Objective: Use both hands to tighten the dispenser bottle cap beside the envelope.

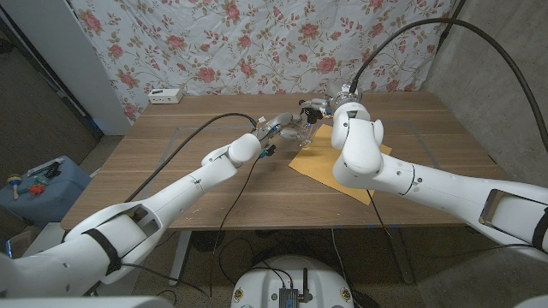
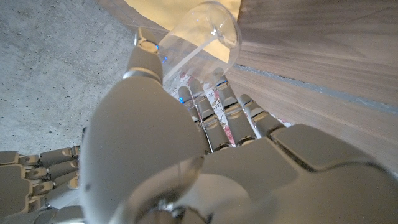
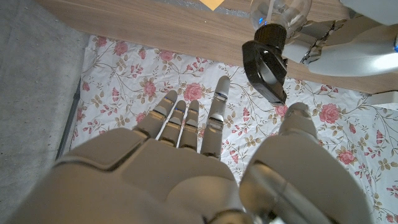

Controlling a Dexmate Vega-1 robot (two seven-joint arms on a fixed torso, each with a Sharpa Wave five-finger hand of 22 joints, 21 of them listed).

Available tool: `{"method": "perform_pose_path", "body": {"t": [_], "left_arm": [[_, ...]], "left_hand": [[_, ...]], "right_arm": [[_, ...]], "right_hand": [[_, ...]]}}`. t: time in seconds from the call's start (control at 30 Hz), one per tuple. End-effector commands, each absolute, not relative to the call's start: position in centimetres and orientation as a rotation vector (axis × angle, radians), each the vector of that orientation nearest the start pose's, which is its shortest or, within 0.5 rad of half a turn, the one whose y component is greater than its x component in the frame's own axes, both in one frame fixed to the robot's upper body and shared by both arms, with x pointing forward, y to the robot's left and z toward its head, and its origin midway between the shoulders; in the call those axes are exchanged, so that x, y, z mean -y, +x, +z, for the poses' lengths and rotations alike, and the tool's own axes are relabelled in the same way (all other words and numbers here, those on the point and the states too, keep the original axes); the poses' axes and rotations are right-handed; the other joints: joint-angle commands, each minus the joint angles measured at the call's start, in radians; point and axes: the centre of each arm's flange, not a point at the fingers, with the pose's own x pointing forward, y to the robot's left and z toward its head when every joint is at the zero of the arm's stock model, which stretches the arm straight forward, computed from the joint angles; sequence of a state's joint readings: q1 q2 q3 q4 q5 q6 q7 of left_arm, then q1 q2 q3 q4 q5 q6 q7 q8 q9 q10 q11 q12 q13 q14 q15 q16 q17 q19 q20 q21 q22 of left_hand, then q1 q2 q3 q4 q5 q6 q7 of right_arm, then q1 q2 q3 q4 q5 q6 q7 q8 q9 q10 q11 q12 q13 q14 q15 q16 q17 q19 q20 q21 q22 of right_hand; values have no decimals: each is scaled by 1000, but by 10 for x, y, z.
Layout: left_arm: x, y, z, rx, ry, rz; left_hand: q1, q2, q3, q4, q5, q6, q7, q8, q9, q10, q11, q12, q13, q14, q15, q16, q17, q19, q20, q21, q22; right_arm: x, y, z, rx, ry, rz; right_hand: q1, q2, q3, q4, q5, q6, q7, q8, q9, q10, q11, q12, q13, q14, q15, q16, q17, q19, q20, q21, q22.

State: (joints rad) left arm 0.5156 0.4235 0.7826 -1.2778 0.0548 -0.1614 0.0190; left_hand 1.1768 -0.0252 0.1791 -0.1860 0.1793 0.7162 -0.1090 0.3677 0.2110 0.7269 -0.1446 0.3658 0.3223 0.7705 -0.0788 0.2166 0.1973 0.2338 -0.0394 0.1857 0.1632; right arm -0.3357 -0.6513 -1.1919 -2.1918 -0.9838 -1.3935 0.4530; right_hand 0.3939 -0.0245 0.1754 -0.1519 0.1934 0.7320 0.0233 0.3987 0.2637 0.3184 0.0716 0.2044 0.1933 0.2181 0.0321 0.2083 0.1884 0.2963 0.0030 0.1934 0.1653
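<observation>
Your left hand (image 2: 186, 155) is gripping the clear dispenser bottle (image 2: 199, 37) beside the envelope (image 1: 338, 167), while your right hand (image 3: 205, 162), fingers spread and empty, is hovering near the black cap (image 3: 266, 62); tightening likely not begun.

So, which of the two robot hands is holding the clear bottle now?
The left robot hand: its fingers wrap the clear bottle. The right robot hand has its fingers spread, near the black cap but not gripping it.

light: even, bright | shadows: soft | wrist views: near parts blurred
</observation>
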Motion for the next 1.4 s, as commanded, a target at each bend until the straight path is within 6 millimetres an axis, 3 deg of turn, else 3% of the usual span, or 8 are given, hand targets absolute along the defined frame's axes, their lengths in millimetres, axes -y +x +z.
{"method": "perform_pose_path", "body": {"t": [0.03, 0.47, 1.4], "left_arm": [[-85, 660, 22, 714, 820, -405], [-83, 662, 21, 714, 815, -413], [-81, 672, 24, 714, 806, -427]], "left_hand": [[-40, 127, 54, 48, 1, 128, 17, 12, 5, 59, -22, 2, 124, 16, -105, 0, 5, 7, -119, -3, 2], [-43, 128, 58, 47, 1, 130, 16, 14, 5, 62, -22, 1, 128, 18, -105, -1, 5, 7, -120, -3, 1], [-45, 131, 68, 44, 2, 132, 17, 18, 6, 69, -23, -2, 136, 21, -104, -2, 5, 7, -119, -3, 1]], "right_arm": [[109, 501, 98, 299, -1411, -368], [105, 508, 97, 280, -1423, -384], [98, 524, 95, 252, -1455, -402]], "right_hand": [[18, -2, 14, -4, 8, 26, -2, 17, 8, 16, -2, 9, 5, 15, -5, 7, 4, 12, -2, 4, 5], [63, -2, 36, -15, 9, 95, -28, 66, 28, 43, -7, 10, 7, 36, -15, 8, 5, 35, -7, 7, 5], [116, 3, 72, -11, 3, 209, -58, 156, 65, 95, -24, 11, 8, 84, -40, 15, 11, 86, -21, 12, 5]]}}
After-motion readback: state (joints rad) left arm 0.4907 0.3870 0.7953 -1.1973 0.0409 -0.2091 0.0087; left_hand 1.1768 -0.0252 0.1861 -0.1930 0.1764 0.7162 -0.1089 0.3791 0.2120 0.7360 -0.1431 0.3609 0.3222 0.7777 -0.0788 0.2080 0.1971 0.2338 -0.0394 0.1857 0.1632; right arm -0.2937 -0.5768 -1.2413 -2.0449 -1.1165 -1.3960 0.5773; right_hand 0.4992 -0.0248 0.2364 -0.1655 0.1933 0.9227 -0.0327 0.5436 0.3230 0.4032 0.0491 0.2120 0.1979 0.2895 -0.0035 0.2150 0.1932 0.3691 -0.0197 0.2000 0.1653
